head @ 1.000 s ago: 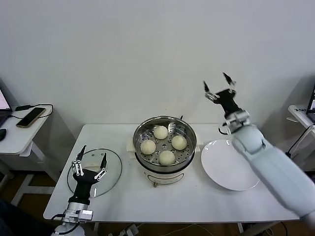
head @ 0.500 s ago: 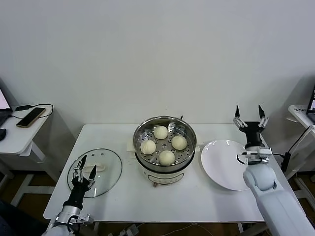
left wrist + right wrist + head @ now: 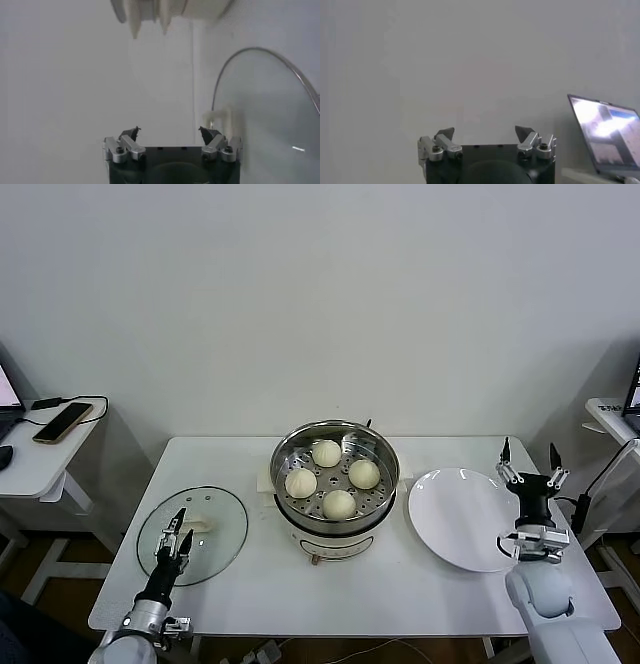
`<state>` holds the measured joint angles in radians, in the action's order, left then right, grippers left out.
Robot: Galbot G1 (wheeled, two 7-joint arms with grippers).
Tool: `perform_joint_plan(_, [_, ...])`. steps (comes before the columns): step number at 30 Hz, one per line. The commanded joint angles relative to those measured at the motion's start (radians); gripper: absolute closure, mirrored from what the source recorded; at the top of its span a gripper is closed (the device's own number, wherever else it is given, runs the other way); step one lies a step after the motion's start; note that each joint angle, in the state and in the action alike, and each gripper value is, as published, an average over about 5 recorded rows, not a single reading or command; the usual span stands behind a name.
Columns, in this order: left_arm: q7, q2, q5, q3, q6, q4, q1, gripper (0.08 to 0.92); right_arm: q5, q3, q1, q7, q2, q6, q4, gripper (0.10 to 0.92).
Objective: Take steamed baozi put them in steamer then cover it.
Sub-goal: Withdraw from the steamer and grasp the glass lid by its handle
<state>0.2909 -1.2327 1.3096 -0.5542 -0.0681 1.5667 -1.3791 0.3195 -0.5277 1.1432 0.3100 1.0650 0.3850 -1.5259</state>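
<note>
Sitting uncovered at the centre of a white table (image 3: 400, 584), the steamer (image 3: 335, 481) holds 4 steamed baozi (image 3: 339, 504) spaced apart on its perforated tray, 1 toward the far wall, 1 to the left, 1 to the right and 1 nearest the robot. A round glass lid (image 3: 193, 534) lies flat on the table to the left of the steamer, well apart from it, with its pale knob showing near the middle. On the steamer's right, just beside it, rests a flat white plate (image 3: 462, 519) with nothing on it. The left gripper (image 3: 175, 538) hovers low at the near edge of the glass lid, fingers spread wide and holding nothing; its wrist view shows the lid's metal rim (image 3: 265, 90) curving past beside the open fingertips (image 3: 131, 133) and the steamer's white base (image 3: 150, 12) farther off. The right gripper (image 3: 529, 464) stands raised at the table's right end, just beyond the plate, pointing upward with its jaws wide and empty; its wrist view looks at the bare wall and an open laptop (image 3: 607, 137) at the side. A phone (image 3: 62, 421) lies on a small side desk at far left.
</note>
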Motion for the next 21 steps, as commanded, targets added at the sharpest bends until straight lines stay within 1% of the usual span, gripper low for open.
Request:
perform_joint_plan(1, [0.033, -0.002, 0.067, 0.01, 0.012, -0.116, 0.083, 0.177, -0.025, -0.037, 0.048, -0.004, 0.037, 0.007, 0.004, 0.203])
perform_joint_plan(21, [0.044, -0.021, 0.066, 0.031, 0.021, -0.208, 0.19, 0.177, -0.056, -0.035, 0.056, -0.004, 0.059, 0.008, 0.007, 0.203])
